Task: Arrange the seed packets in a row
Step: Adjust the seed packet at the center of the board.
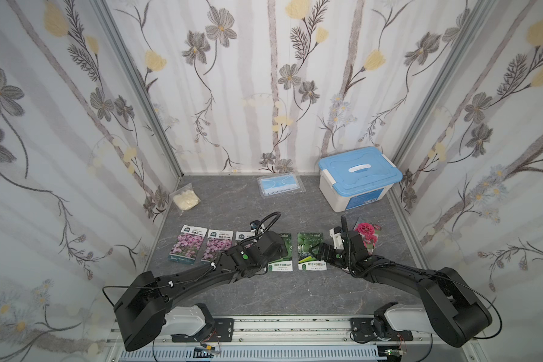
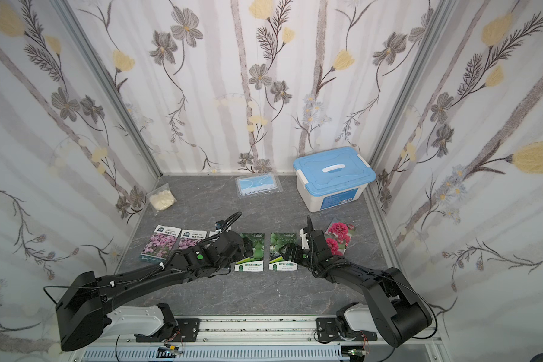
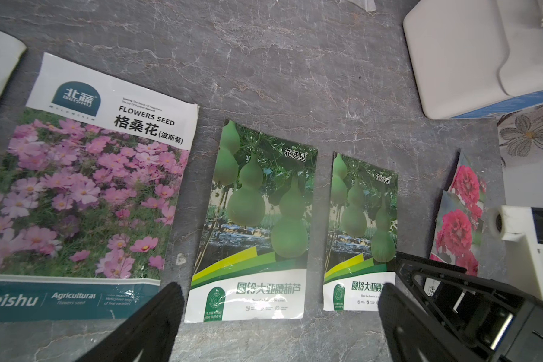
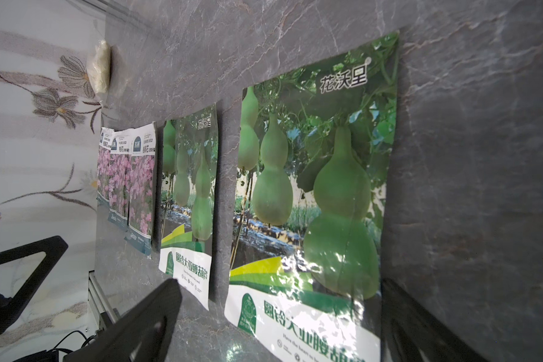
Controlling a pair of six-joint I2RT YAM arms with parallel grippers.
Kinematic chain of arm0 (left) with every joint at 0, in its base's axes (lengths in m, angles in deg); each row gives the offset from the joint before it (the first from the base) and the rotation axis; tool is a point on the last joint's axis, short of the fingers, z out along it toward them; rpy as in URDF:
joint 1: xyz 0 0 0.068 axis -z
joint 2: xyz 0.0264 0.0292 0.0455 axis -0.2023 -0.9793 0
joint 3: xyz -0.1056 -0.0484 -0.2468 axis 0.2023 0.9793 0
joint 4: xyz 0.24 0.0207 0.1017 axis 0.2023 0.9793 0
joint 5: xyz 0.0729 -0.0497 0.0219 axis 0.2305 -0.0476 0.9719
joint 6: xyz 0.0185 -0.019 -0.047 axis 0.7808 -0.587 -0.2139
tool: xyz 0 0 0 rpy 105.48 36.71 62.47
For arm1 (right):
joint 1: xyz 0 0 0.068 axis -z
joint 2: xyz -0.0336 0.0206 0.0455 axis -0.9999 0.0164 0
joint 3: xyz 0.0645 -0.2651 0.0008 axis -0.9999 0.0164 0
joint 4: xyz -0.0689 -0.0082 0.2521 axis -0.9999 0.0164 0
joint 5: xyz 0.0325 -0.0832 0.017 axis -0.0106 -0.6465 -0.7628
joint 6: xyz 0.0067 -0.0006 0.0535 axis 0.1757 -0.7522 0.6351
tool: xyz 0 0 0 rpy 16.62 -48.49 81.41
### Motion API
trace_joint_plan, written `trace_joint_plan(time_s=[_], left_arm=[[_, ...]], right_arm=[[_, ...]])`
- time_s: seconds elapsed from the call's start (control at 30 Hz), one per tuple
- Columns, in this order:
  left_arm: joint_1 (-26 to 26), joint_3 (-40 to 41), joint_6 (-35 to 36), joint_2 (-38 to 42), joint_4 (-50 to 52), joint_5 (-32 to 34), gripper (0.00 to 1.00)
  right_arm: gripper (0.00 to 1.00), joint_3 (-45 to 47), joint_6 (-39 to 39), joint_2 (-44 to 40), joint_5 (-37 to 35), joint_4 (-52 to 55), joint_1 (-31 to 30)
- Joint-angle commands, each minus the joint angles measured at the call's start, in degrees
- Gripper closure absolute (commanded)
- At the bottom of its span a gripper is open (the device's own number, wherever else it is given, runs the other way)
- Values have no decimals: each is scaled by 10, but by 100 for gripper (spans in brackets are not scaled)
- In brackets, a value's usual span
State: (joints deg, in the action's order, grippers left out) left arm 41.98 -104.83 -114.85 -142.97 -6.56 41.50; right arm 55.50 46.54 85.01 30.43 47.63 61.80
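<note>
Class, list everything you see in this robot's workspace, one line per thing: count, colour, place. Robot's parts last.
purple-pink flower packets: three, purple-pink, row's left end
green gourd packets: two, green, row's middle
red-pink bloom packets: two, red-pink, right end, overlapping
mask bag: one, clear with blue mask, back centre
cream bag: one, clear with cream contents, back left
storage box: one, white with blue lid, back right
table: one, grey marbled, under everything
left gripper: one, black, open over a gourd packet
right gripper: one, black, open over the other gourd packet
</note>
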Motion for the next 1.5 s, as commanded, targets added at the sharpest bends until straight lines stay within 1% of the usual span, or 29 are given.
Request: trace_joint_plan(time_s=[0.0, 0.9, 1.1, 1.27, 1.37, 1.47], left_arm=[[0, 0, 1, -2, -9, 4, 0], [1, 4, -1, -14, -19, -3, 0], [2, 2, 0, -15, -18, -2, 0], [1, -3, 5, -22, -17, -4, 0], [1, -13, 15, -36, -18, -9, 0], [5, -42, 36, -66, -21, -18, 0]], right_arm=[[0, -4, 10, 3, -9, 28, -2], [0, -11, 12, 24, -12, 19, -16], [0, -15, 7, -8, -46, 53, -13], [0, -11, 0, -50, -62, 84, 16], [0, -5, -10, -90, -56, 105, 51], [0, -8, -26, -141, -52, 143, 96]])
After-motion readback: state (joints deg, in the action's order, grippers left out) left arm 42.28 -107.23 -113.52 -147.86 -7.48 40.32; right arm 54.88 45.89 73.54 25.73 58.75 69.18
